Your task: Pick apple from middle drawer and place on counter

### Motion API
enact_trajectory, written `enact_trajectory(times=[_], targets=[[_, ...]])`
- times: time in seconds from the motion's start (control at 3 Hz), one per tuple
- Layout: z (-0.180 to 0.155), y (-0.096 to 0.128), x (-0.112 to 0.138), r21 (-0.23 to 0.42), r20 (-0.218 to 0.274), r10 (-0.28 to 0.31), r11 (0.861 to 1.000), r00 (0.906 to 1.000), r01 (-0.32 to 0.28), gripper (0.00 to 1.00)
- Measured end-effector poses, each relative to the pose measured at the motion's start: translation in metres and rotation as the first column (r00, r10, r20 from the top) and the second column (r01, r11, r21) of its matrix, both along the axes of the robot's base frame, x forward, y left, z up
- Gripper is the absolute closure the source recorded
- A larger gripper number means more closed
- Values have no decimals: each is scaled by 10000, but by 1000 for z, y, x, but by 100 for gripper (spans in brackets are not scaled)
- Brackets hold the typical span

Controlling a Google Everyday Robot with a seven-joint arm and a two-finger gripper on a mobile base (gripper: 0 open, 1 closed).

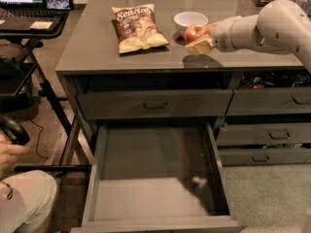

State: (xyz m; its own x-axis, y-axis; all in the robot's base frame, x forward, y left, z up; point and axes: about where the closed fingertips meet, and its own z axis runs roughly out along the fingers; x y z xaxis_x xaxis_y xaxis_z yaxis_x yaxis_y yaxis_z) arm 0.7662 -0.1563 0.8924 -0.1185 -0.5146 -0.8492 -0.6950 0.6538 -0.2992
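The red apple (194, 32) is held in my gripper (198, 38), a little above the grey counter (97, 42), just in front of the white bowl (190, 20). The gripper is shut on the apple, and its shadow falls on the counter below. My white arm (262, 28) reaches in from the right. The middle drawer (155, 212) is pulled wide open below the counter. Its grey inside shows nothing but a shadow.
A chip bag (136, 27) lies on the counter left of the bowl. A shut top drawer (154, 104) sits above the open one. Narrower drawers (272, 135) stand at right. A laptop stand (29, 18) and a person's knee (24, 198) are at left.
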Motion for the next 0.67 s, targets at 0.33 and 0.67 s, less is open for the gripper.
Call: enact_trajectory(times=[0.33,0.67], targets=[[-25,-3,18,-44,-693,365,9993,9969,-369,73],[-32,-2,21,-102,-904,508,9986,9946,-519,50]])
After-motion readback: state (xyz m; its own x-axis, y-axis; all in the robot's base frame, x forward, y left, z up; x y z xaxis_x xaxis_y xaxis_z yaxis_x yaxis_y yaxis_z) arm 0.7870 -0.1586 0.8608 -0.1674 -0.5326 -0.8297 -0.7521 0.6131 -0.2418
